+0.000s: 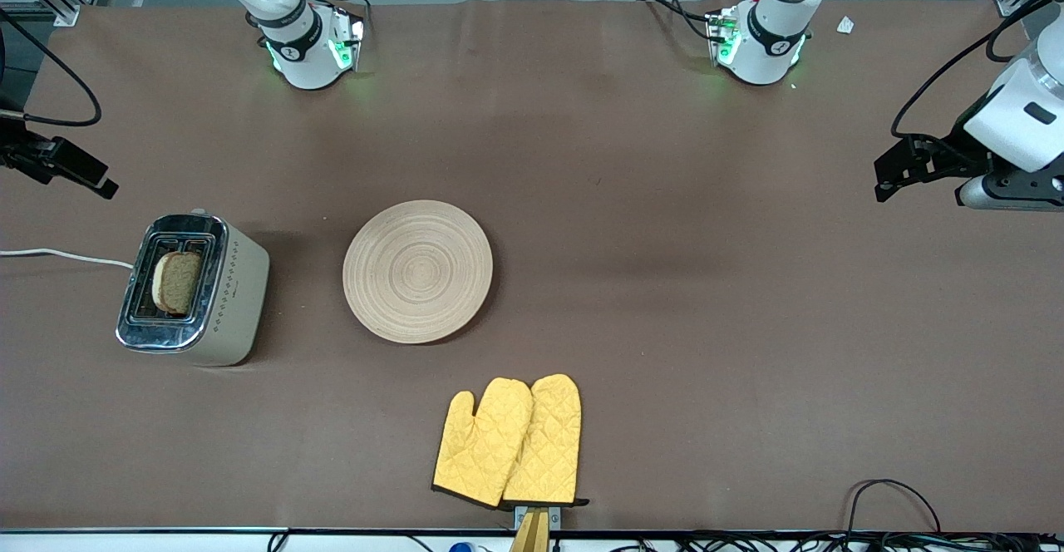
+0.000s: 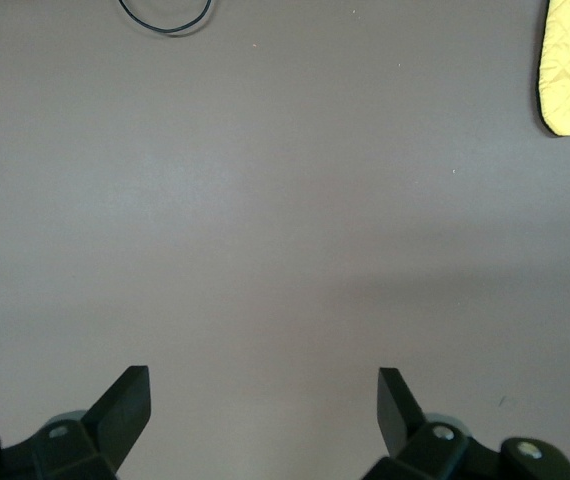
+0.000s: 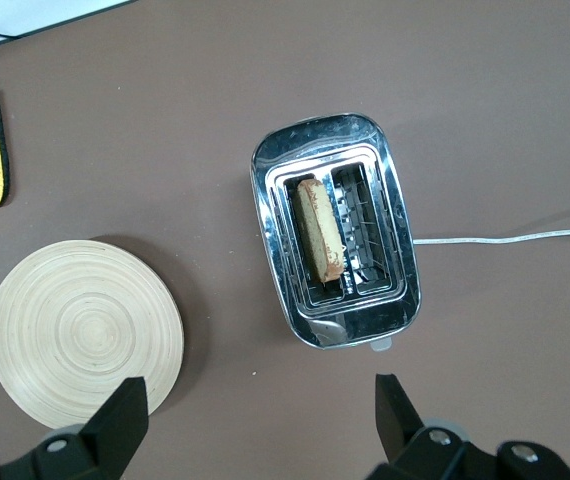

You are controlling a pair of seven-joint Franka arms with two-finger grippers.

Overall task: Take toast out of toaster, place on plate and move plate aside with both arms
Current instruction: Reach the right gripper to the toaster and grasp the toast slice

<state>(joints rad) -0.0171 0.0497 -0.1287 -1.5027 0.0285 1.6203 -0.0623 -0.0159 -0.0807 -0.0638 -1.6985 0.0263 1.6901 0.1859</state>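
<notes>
The toast (image 1: 177, 283) stands on edge in one slot of the toaster (image 1: 196, 290), at the right arm's end of the worktop (image 1: 665, 286). Its top sticks up clear of the chrome, so you have something to pinch. Note how the slice lies: its long edge runs along the slot, which runs the length of the toaster (seen plainly in the right wrist view, where the toast (image 3: 320, 243) fills the slot on the side toward the plate).

The right end effector (image 3: 261, 400) hangs almost over the toaster (image 3: 335, 230), jaws spread wide and holding nothing. So this is your nearer arm by far. As I judge it, the fingers must straddle the thin faces of the slice, not its long edge, so check the wrist angle before you descend.

The plate (image 1: 418, 272) lies bare beside the toaster, toward the middle of the worktop. The left end effector (image 2: 263, 400) waits over bare worktop at the left arm's end, well apart from everything, also spread and empty.
</notes>
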